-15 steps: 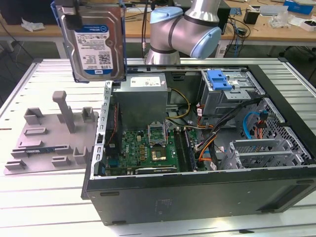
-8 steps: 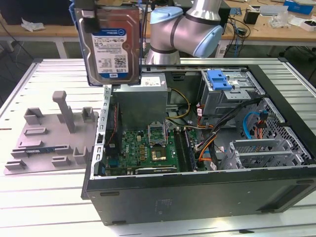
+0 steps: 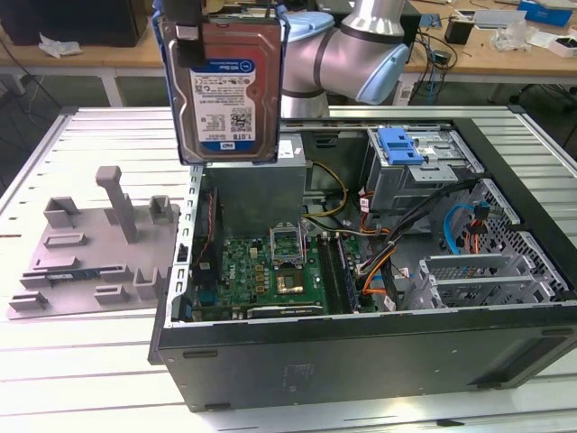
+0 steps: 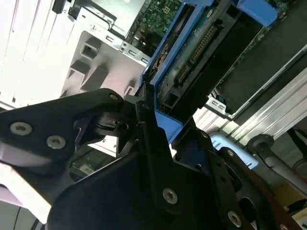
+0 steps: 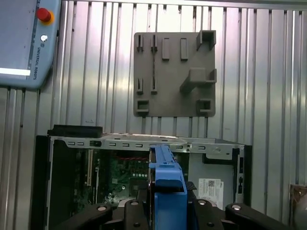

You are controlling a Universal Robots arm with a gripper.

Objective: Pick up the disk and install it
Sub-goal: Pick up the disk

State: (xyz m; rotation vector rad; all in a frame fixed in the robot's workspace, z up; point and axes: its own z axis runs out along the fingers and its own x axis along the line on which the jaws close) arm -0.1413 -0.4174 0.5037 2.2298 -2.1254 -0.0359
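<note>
**Disk (image 3: 225,86) held above the open computer case (image 3: 361,361).**
My gripper (image 5: 168,207) clamps its blue frame; a firm, untilted hold should prevent slipping.

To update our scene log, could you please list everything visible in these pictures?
Disk: one, silver with a blue frame, held upright in the air above the case.
Computer case: one, black, open, lying on the table.
Motherboard: one, green, inside the case.
Latch: one, blue, on the drive cage inside the case.
Fixture plate: one, grey, on the table beside the case.
Teach pendant: one, grey with a red button, on or over the table in the first wrist view.
Table: one, silver slatted metal.
Arm: one, silver-grey, behind the case.
Hand: one, black, shut on the disk's frame.
</note>
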